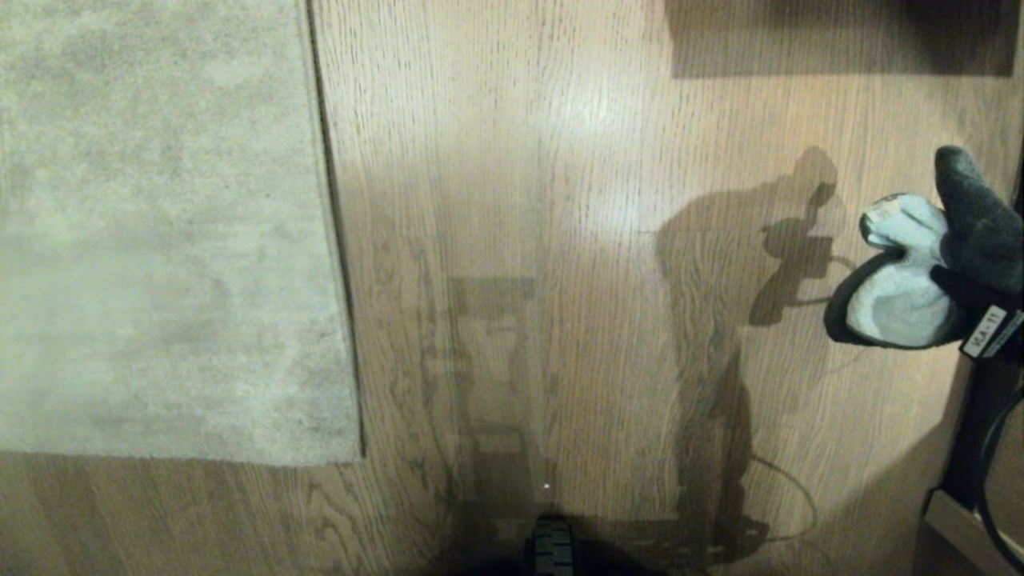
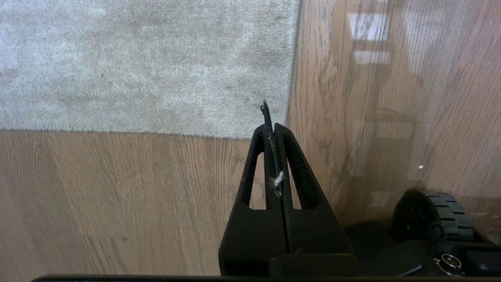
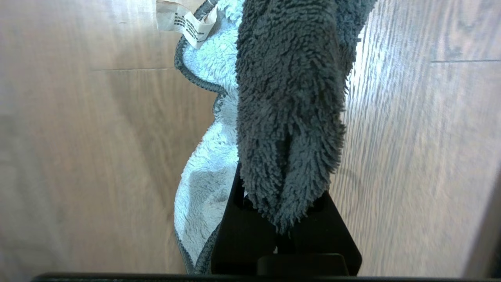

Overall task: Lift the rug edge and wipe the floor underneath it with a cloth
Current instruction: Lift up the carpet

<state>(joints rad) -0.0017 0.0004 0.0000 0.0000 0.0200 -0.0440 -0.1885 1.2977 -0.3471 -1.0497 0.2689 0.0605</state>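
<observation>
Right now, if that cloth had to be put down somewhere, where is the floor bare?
The widest bare floor runs between the rug edge and the cloth held in the right gripper. A narrower strip lies below the rug's near border. The lower right is crowded: a cable and a pale board.

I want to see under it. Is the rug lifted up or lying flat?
Lying flat: the pale beige-grey rug edge rests on the brown wood-grain floor, no backing showing.

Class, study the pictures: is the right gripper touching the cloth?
Touching. In the right wrist view the right gripper has its fingers shut on the cloth, whose grey pile hangs over them.
</observation>
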